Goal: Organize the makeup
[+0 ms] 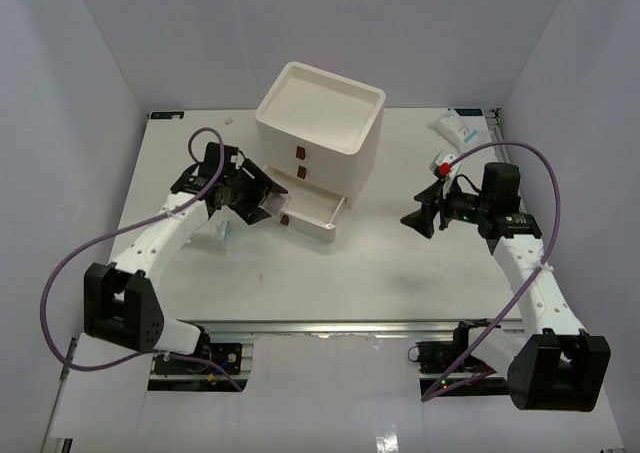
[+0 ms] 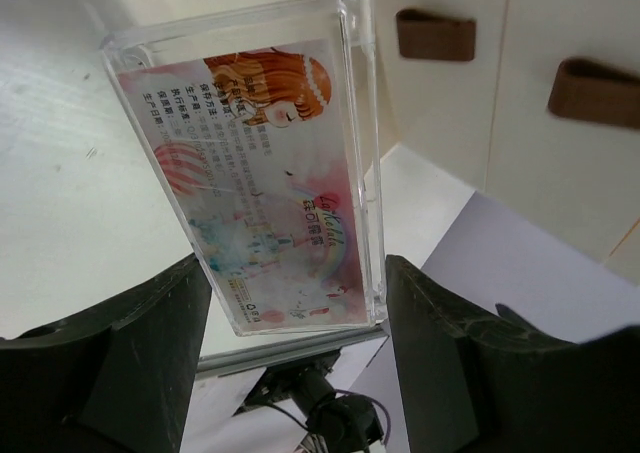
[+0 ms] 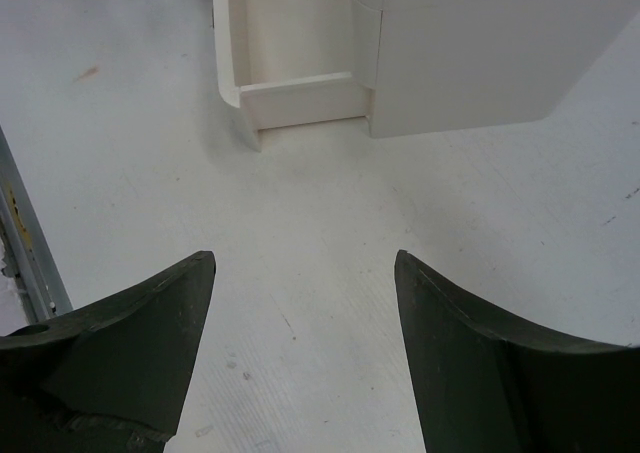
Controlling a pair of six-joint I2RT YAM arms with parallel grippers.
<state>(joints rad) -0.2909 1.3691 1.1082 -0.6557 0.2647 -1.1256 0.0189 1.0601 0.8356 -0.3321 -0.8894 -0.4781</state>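
Left end effector (image 2: 295, 273) pinched a clear case (image 2: 270, 173) with pink print, tilted, just beside the open bottom drawer (image 1: 315, 213) of the cream box (image 1: 318, 123). Right end effector (image 3: 302, 263) was spread, empty, over the desk (image 1: 400, 263). A sachet (image 1: 452, 126) lay at the far right corner.

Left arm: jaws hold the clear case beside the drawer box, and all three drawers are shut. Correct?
Not quite. The left jaws do hold the clear case beside the drawer box, but the bottom drawer is pulled open, not shut. The top external view shows it.
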